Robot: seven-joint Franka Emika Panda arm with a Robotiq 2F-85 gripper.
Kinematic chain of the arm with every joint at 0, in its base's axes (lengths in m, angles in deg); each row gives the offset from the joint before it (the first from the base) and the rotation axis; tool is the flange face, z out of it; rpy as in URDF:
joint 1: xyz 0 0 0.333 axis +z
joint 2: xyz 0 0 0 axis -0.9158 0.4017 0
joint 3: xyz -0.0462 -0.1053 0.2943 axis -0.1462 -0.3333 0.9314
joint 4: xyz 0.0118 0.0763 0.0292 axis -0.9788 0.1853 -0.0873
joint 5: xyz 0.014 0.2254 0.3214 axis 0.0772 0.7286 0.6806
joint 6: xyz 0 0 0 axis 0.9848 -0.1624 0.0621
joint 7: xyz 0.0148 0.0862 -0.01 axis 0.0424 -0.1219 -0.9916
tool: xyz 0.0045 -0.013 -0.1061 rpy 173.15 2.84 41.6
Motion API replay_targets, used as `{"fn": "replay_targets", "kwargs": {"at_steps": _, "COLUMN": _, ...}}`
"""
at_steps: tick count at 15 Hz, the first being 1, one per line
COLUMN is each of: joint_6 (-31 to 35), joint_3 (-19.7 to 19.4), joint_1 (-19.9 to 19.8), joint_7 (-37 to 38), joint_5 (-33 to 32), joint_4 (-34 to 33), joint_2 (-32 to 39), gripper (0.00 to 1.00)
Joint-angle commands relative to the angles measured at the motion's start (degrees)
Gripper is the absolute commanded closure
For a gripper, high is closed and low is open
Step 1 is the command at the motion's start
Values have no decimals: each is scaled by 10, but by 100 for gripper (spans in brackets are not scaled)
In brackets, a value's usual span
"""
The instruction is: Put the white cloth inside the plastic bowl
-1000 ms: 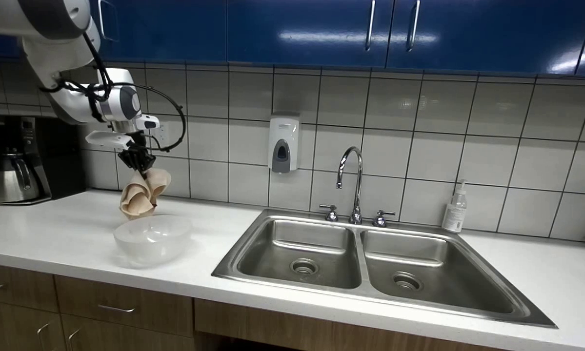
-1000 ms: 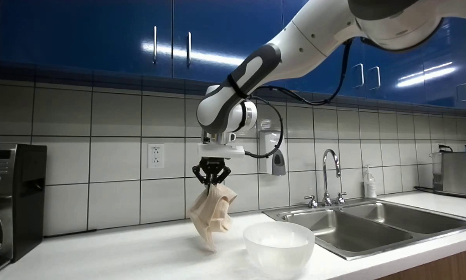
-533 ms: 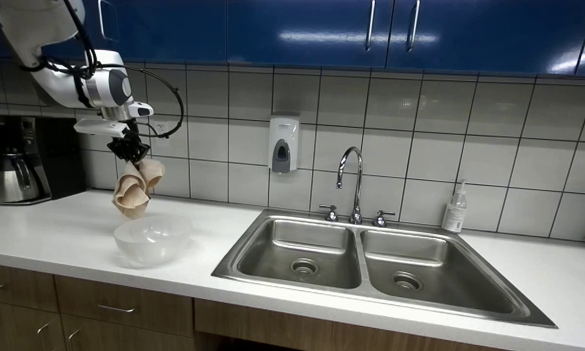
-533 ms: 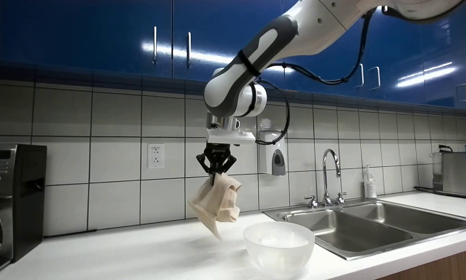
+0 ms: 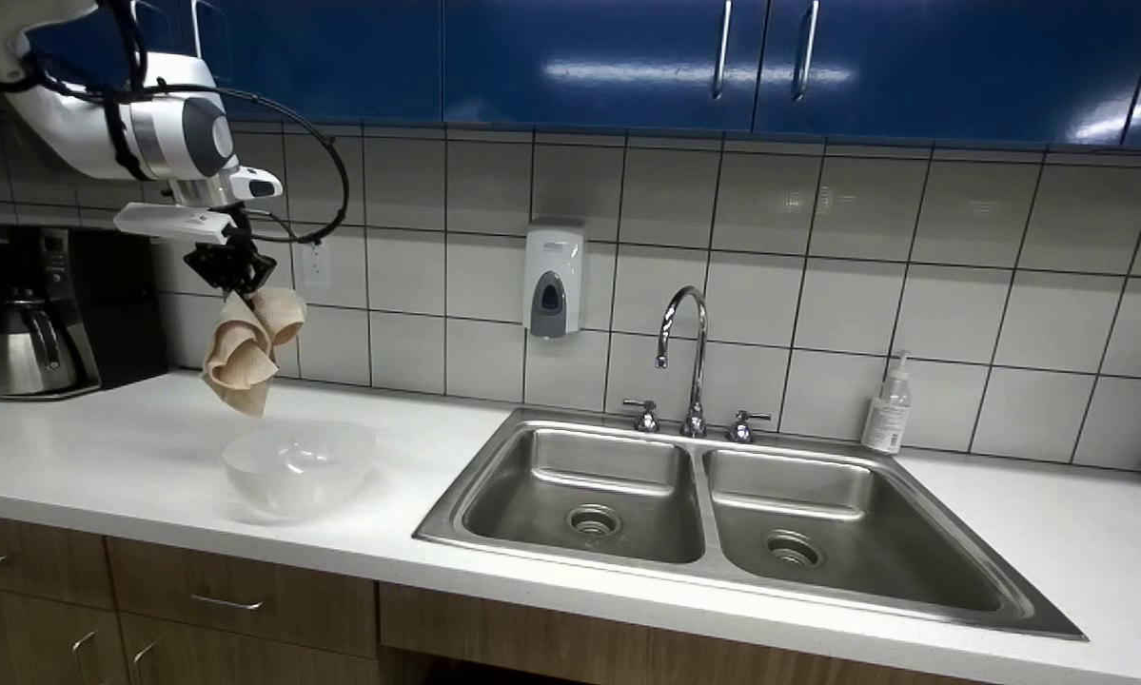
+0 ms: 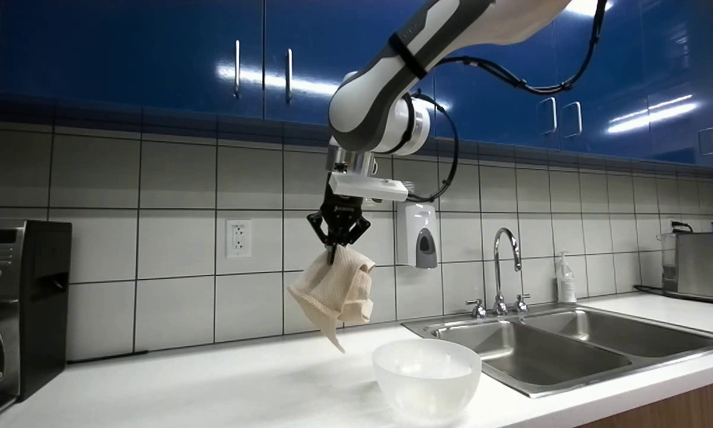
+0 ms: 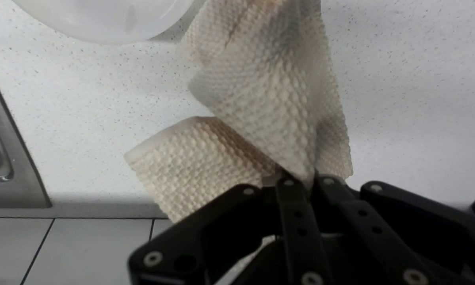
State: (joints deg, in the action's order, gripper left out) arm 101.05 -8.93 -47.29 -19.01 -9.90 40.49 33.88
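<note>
In an exterior view the beige cloth [image 6: 332, 291] is held pinched between the jaws, which are drawn together on it; the same grip is shown in the wrist view. The cloth is hung in the air over the white desk [image 6: 201, 392], with one pointed corner let down toward six o'clock and another pushed out toward nine. The jaws are carried by the arm [image 6: 359, 110], by which the frame is entered at one o'clock.

The plastic bowl [image 6: 427, 392] is set upright on the desk, between four and five o'clock from the cloth; the two are near but apart. In the wrist view the bowl is placed at ten o'clock from the cloth and is partly cut off by the picture's edge.

In an exterior view a double steel sink [image 5: 481, 476] is let into the desk at three o'clock from the bowl. A faucet [image 5: 698, 366] is mounted at its twelve o'clock edge, and a pump bottle [image 5: 886, 419] is stood at two o'clock from its middle. A coffee maker [image 5: 113, 314] is seen between nine and ten o'clock from the cloth.
</note>
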Motion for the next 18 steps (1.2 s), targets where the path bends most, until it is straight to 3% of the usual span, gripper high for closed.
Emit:
{"fn": "replay_targets", "kwargs": {"at_steps": 1, "joint_6": 30, "joint_3": 21, "joint_1": -27, "joint_7": -38, "joint_5": 23, "joint_4": 75, "joint_2": -71, "gripper": 99}}
{"fn": "replay_targets", "kwargs": {"at_steps": 9, "joint_6": 29, "joint_3": 23, "joint_1": -58, "joint_7": -95, "joint_5": 71, "joint_4": 162, "joint_2": -142, "gripper": 99}}
{"fn": "replay_targets", "kwargs": {"at_steps": 18, "joint_6": 28, "joint_3": 19, "joint_1": -83, "joint_7": -113, "joint_5": 70, "joint_4": 225, "joint_2": -179, "gripper": 99}}
